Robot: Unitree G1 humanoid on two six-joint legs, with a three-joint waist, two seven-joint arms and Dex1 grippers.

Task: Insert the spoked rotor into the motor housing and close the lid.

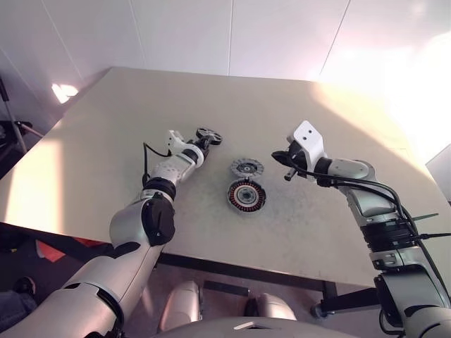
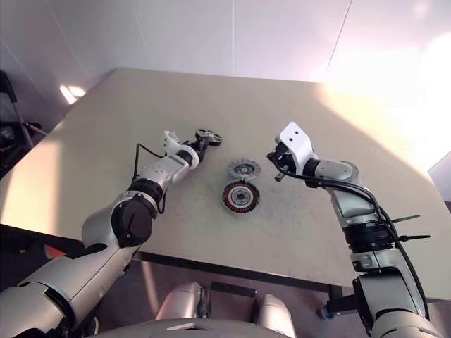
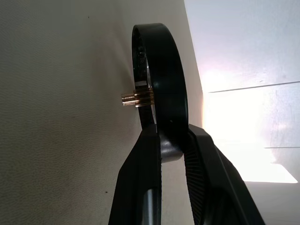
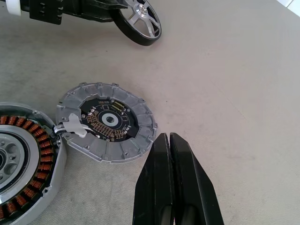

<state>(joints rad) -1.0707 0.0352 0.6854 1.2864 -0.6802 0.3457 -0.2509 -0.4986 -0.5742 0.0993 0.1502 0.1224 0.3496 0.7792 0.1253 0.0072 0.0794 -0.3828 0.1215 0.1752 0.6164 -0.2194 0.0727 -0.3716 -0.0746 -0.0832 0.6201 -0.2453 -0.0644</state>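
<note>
1. Right gripper (image 4: pixel 174 154): fingers pressed together, empty, hovering near lid (image 4: pixel 107 122).
2. Left gripper (image 3: pixel 171 147) pinches rotor (image 3: pixel 159 79) by rim, above table (image 1: pixel 106 141), apart from housing (image 1: pixel 246 195).
3. Risk: thin edge grip may slip or tilt during insertion.

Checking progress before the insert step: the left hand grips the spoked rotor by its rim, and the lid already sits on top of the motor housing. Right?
Not quite. The left hand does grip the spoked rotor by its rim, but the lid lies on the table beside the motor housing, whose copper windings are uncovered, as the right wrist view shows.
</note>
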